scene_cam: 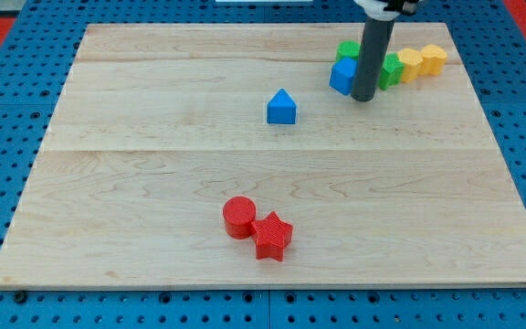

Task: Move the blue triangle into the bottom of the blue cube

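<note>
My tip [364,97], the end of a dark matte rod with no gripper or jaws to open or close, rests on the desk [153,183] at the view's top right. The rod hides part of the blue cube [341,77] and a green block [390,71]; a second green block [347,48] behind is partly visible. Two yellow blocks [411,63] [434,58] follow rightward. The blue triangle [281,107], house-shaped, stands apart, left and lower. A red cylinder [239,217] touches a red star [272,236] near the bottom. The desk is pale grained wood.
</note>
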